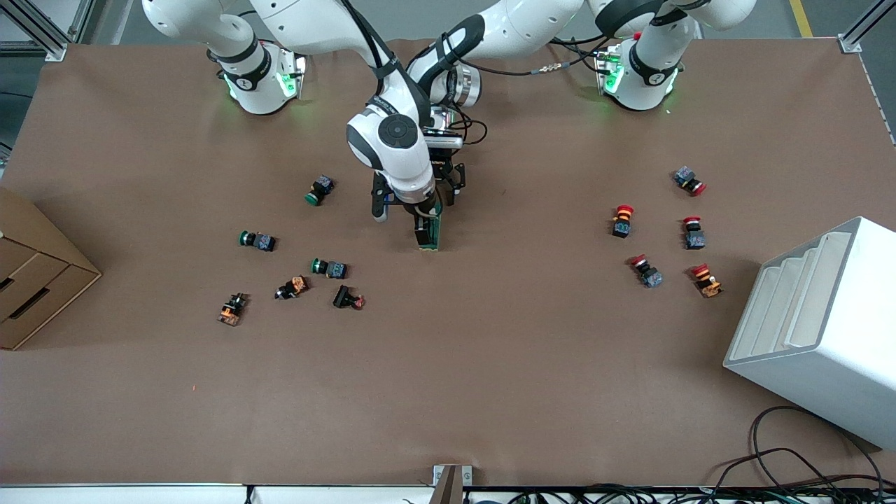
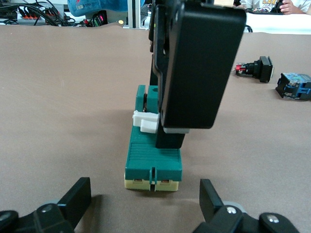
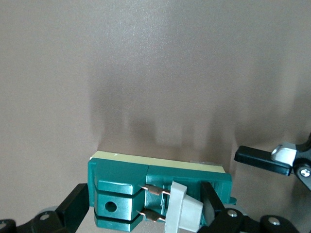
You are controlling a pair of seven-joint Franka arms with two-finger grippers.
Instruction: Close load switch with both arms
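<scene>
The load switch (image 1: 435,236), a dark green block on a cream base, lies on the brown table near its middle. Its white handle (image 3: 184,211) is tilted up, with the copper contacts showing. My right gripper (image 1: 425,225) comes straight down on it. One of its fingers (image 3: 77,206) rests at the end block and the other is by the handle, but it is open, not shut on the switch (image 3: 116,191). My left gripper (image 2: 146,201) hovers low and open just off the switch's end (image 2: 153,160) that lies farther from the front camera, with nothing between its fingers (image 2: 80,199).
Green-capped push buttons (image 1: 320,189) and orange ones (image 1: 292,287) lie scattered toward the right arm's end. Red-capped buttons (image 1: 621,220) lie toward the left arm's end, near a white bin (image 1: 819,329). A cardboard box (image 1: 35,280) sits at the table edge.
</scene>
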